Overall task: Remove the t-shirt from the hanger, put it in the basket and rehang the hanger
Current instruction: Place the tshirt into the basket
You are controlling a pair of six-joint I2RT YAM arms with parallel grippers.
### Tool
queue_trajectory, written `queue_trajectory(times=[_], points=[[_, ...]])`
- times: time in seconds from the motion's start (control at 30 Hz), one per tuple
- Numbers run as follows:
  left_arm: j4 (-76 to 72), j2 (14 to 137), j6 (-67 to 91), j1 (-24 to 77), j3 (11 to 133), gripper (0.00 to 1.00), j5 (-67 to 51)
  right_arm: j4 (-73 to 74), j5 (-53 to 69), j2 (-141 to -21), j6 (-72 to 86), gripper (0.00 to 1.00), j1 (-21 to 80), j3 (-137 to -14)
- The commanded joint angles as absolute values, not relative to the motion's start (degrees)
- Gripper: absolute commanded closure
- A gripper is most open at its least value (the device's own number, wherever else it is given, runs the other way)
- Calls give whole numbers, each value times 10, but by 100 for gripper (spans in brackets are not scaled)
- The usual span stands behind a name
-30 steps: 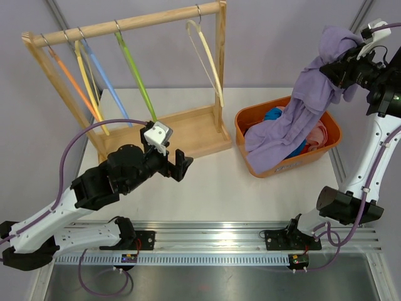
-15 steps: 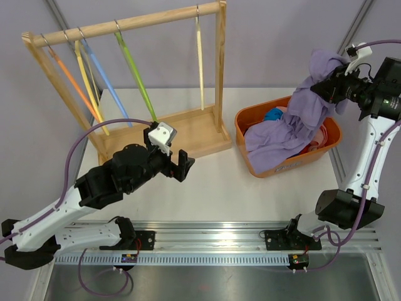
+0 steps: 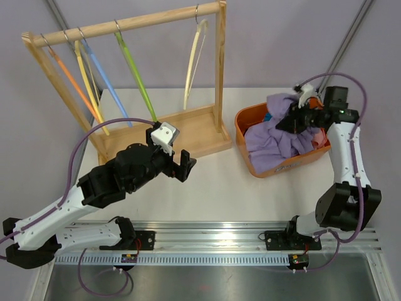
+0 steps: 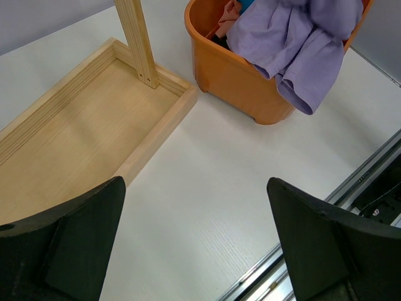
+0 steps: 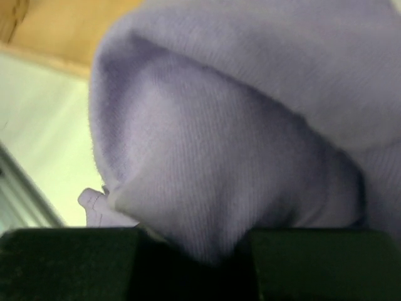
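Observation:
The lilac t-shirt (image 3: 279, 135) lies bunched in the orange basket (image 3: 254, 164), one fold hanging over its front wall. It also shows in the left wrist view (image 4: 294, 44) and fills the right wrist view (image 5: 238, 138). My right gripper (image 3: 293, 119) is low over the basket, shut on a fold of the t-shirt. The cream hanger (image 3: 192, 66) hangs bare on the wooden rack (image 3: 125, 24) at its right end. My left gripper (image 3: 183, 164) is open and empty above the table, in front of the rack's base.
Several coloured hangers, orange (image 3: 69, 78), yellow (image 3: 88, 88), blue (image 3: 103, 78) and green (image 3: 135, 75), hang on the rack. The rack's wooden base tray (image 4: 75, 132) sits left of the basket. Other clothes lie in the basket under the t-shirt. A metal rail (image 3: 207, 241) runs along the near edge.
My right gripper has come down from high at the right into the basket, bringing the t-shirt with it. The cream hanger is swinging. My left arm has barely moved.

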State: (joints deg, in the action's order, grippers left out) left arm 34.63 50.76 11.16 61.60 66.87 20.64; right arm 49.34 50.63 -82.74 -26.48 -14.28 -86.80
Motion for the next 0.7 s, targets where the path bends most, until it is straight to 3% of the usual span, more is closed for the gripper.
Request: queue_trajectory(times=[0.0,0.2,0.4,0.6,0.67], points=[[330,503,125,617,665,1,199,504,430,-837,-316,100,-103,-772],[330,492,134,617,653,1,196,474,345,-928,-297,96,-100,-740],[330,494,141,617,648,1,193,497,316,-991,-308,70,-93,-765],[329,481,156,617,637,1,196,547,324,-936,-327,38,-93,-837],[325,480,157,617,636,1,196,566,329,-926,-326,33,-93,-891]])
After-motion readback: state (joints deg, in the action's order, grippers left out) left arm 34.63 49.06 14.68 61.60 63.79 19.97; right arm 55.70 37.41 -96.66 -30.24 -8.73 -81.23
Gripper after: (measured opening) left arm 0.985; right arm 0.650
